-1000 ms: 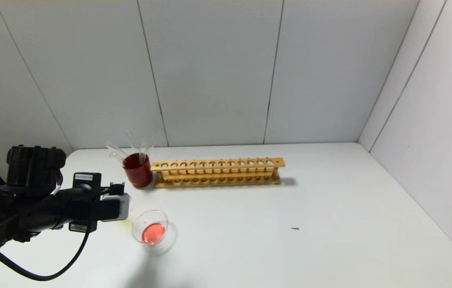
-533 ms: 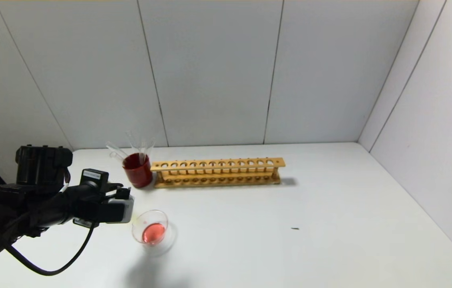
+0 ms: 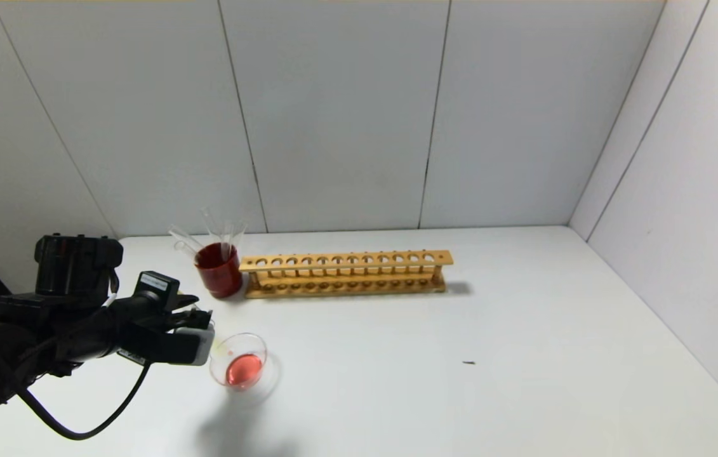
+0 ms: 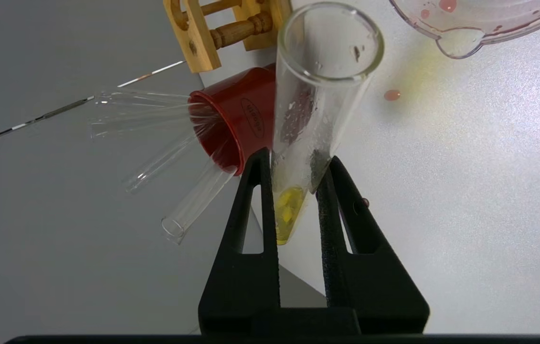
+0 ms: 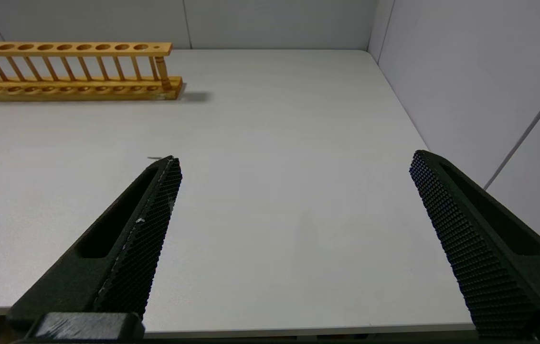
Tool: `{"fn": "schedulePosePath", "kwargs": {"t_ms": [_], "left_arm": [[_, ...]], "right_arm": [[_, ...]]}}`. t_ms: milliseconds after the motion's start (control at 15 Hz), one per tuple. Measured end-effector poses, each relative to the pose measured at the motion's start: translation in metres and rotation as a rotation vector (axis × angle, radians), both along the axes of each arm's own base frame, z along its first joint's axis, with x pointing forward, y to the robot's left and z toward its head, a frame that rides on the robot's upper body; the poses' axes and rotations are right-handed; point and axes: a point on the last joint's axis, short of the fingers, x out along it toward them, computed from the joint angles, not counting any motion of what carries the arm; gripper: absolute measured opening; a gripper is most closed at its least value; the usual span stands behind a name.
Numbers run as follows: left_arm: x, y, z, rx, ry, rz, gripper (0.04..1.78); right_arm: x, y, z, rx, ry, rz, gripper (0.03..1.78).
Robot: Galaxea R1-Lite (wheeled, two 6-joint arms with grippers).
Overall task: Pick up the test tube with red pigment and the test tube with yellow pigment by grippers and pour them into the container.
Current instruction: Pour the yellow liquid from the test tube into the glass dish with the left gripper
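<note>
My left gripper [image 3: 202, 338] is shut on the test tube with yellow pigment [image 4: 320, 105], just left of the container [image 3: 241, 364]. The tube lies tilted, its open mouth pointing toward the container's rim [image 4: 460, 36]. The yellow liquid [image 4: 289, 210] sits in the round end between the fingers [image 4: 255, 205]. The container is a clear glass dish holding red liquid. No tube with red pigment shows. My right gripper [image 5: 294, 157] is open and empty over the table's front right, out of the head view.
A dark red cup [image 3: 219, 270] with several colourless tubes [image 4: 155, 124] stands behind the container. A wooden rack [image 3: 343, 273] stands to its right. A red drop [image 4: 392, 94] and a yellowish glow lie on the table by the dish.
My left gripper has moved down a little and turned so the tube tips further toward the rim. The dish, cup and rack have not moved.
</note>
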Motion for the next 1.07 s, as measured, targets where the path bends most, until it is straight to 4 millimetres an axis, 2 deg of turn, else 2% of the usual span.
{"fn": "schedulePosePath", "kwargs": {"t_ms": [333, 1067], "left_arm": [[0.011, -0.001, 0.003, 0.059, -0.080, -0.043, 0.30], [0.015, -0.002, -0.003, 0.168, -0.092, -0.116, 0.30]], "right_arm": [[0.000, 0.000, 0.000, 0.000, 0.000, 0.000, 1.75], [0.000, 0.000, 0.000, 0.000, 0.000, 0.000, 1.75]]}}
